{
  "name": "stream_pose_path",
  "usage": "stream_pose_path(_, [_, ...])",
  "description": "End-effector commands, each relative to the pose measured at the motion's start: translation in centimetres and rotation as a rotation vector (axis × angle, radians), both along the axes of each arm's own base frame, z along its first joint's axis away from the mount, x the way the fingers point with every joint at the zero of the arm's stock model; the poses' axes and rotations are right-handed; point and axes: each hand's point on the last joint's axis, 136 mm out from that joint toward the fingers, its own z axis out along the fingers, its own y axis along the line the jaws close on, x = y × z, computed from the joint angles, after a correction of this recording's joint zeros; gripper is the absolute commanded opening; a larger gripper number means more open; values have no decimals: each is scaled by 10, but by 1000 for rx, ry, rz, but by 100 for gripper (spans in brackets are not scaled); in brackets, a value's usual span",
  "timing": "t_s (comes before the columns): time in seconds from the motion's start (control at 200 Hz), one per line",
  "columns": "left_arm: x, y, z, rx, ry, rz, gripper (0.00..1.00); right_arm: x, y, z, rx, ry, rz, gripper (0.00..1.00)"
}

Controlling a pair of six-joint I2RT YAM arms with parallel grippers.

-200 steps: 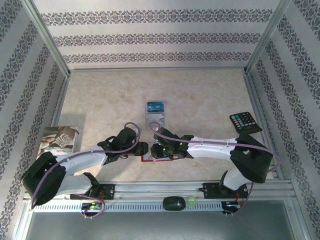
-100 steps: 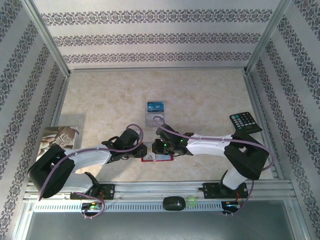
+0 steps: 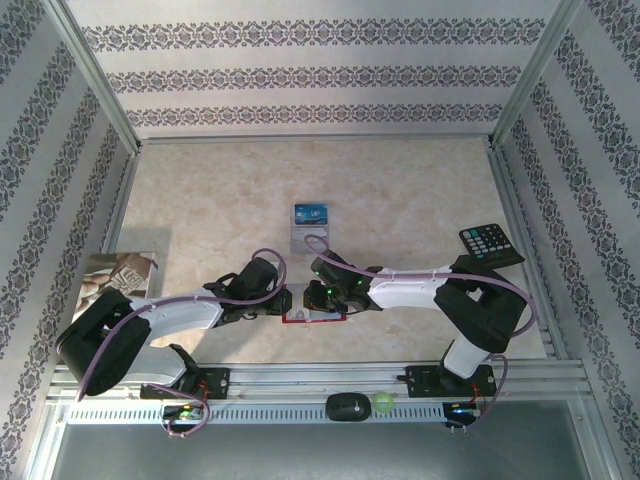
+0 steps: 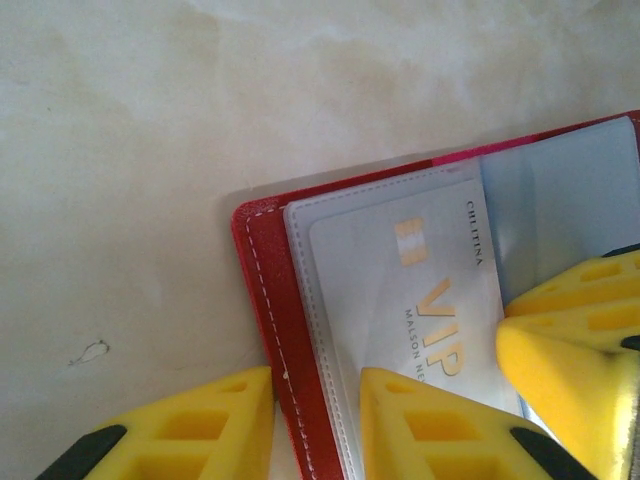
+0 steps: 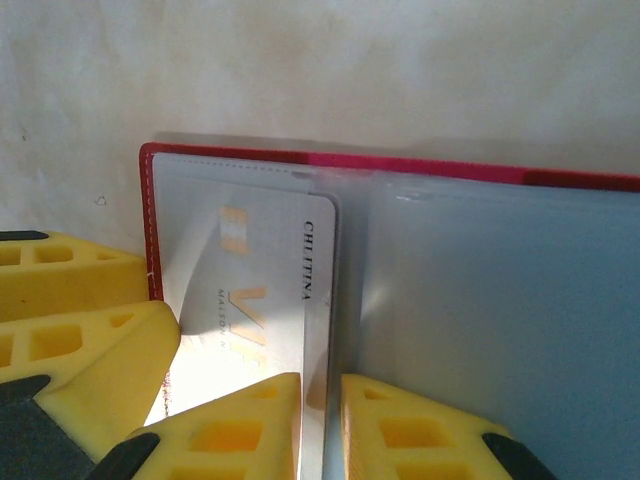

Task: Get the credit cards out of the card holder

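Observation:
The red card holder (image 3: 313, 317) (image 4: 262, 290) (image 5: 400, 162) lies open on the table between the arms, clear sleeves up. A pale credit card (image 4: 400, 290) (image 5: 260, 260) with gold VIP print sits in its left sleeve. My left gripper (image 3: 290, 302) (image 4: 315, 378) is part open around the holder's left border, one finger at the red edge, the other on the sleeve. My right gripper (image 3: 322, 298) (image 5: 322, 385) is nearly closed, with the card's inner edge in the thin gap. A blue credit card (image 3: 311, 213) and a silver-grey one (image 3: 305, 238) lie loose farther back.
A black keypad remote (image 3: 490, 243) lies by the right wall. A printed booklet (image 3: 118, 278) rests at the left wall. On the front rail sit a black oval object (image 3: 347, 406) and a green ring (image 3: 383, 402). Metal frame posts bound the table.
My left gripper's jaws have narrowed around the holder's edge. The right arm's elbow has folded inward to the left, with its gripper staying at the holder. The loose cards have not moved.

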Motion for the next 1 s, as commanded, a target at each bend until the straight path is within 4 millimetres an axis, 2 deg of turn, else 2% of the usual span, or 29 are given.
stream_pose_path(0.0, [-6,-1,-11,12,15,-20,28,-2,-5,-12,-8,33,-19,19])
stream_pose_path(0.23, [-7,-6,-15,0,31,-31,24,-3,2,-15,28,50,-17,14])
stream_pose_path(0.39, [-7,-4,-14,1,28,-27,23,-1,-2,-12,31,27,-31,0])
stream_pose_path(0.68, [-5,0,-11,8,13,-7,23,1,-22,-7,-7,-18,-86,0])
stream_pose_path(0.794, [-5,-2,-10,3,13,-13,22,1,-22,-2,-3,-42,-70,0])
stream_pose_path(0.894, [-5,-1,-11,10,16,-14,20,3,-22,3,-13,-59,-51,11])
stream_pose_path(0.994, [-5,-1,-11,14,16,-10,17,4,-19,11,19,-79,-47,16])
